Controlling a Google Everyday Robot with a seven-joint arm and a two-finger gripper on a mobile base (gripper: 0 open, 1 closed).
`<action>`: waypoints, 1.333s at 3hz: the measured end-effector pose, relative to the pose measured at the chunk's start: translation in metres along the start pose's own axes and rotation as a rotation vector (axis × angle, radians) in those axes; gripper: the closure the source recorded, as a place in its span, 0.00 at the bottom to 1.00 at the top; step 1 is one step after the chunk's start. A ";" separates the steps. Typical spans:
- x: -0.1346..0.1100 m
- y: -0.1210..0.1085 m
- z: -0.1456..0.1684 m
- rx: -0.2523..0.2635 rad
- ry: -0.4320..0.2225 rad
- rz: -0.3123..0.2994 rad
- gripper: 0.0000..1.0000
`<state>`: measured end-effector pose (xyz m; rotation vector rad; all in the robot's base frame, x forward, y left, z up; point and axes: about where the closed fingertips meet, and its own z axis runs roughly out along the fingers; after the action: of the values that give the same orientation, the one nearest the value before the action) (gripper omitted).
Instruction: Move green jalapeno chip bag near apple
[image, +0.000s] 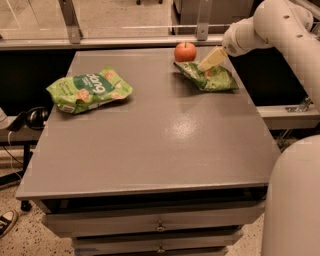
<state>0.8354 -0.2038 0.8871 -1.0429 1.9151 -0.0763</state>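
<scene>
The green jalapeno chip bag (212, 78) lies flat on the grey table (165, 130) at the far right, its left corner just in front of the apple. The apple (185, 51), small and red-orange, stands near the table's far edge. My gripper (211, 59), cream-coloured on the white arm (270, 25), comes in from the right and is above the bag's far upper edge, right of the apple. It covers that part of the bag.
A puffier green bag with a dark green band (90, 90) lies at the table's left. A glass rail with metal posts (70, 22) runs behind the table. Drawers (160, 227) are below the front edge. Part of my white body (295, 200) fills the lower right.
</scene>
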 end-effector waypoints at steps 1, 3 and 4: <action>0.000 0.001 -0.011 -0.007 -0.016 0.012 0.00; 0.026 0.020 -0.094 -0.138 -0.075 0.100 0.00; 0.050 0.019 -0.159 -0.195 -0.136 0.083 0.00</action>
<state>0.6937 -0.2806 0.9353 -1.0664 1.8653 0.2272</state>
